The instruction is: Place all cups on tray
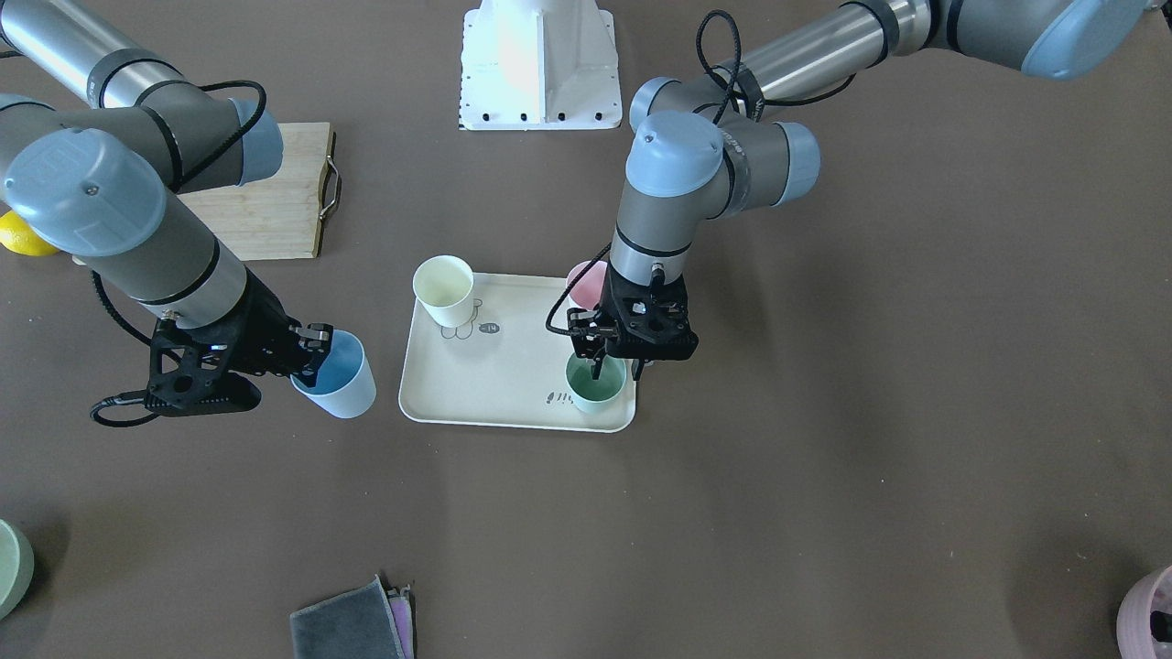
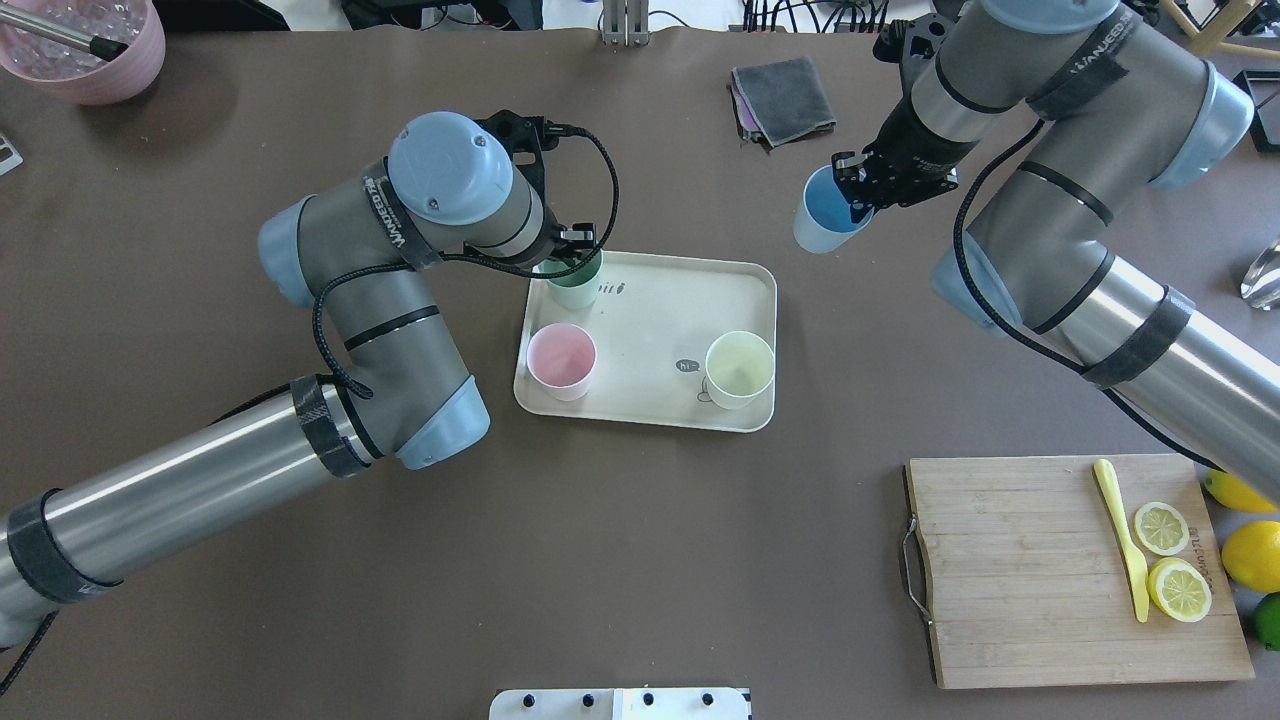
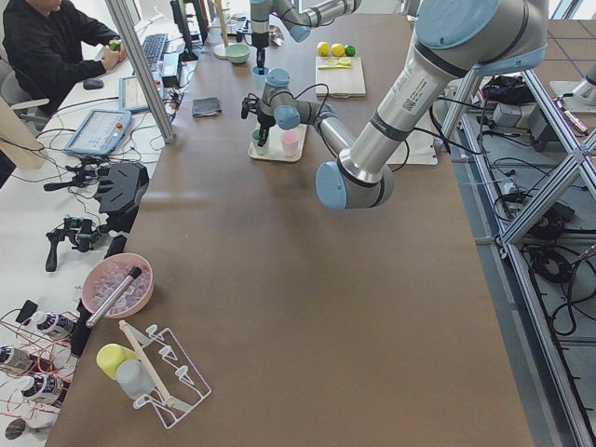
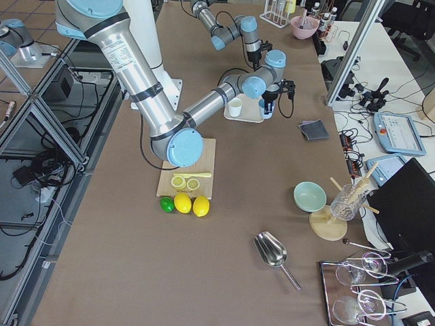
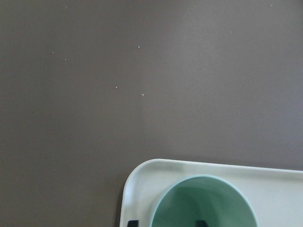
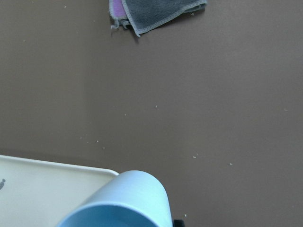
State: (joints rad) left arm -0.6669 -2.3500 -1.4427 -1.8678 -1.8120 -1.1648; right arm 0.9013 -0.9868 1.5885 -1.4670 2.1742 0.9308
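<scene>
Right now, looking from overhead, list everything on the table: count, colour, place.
tray: one, cream, centre.
cups: four; yellow cup, pink cup, green cup on the tray, blue cup held beside it.
cutting board: one, wooden, near right.
lemon slices: two, yellow, on the board.
knife: one, yellow, on the board.
lemons: two, yellow, beside the board.
lime: one, green, beside them.
cloths: two, grey over purple, far side.
bowl: one, pink, far left corner.
scoop: one, metal, right edge.
left gripper: open, astride the green cup's rim.
right gripper: shut on the blue cup.
</scene>
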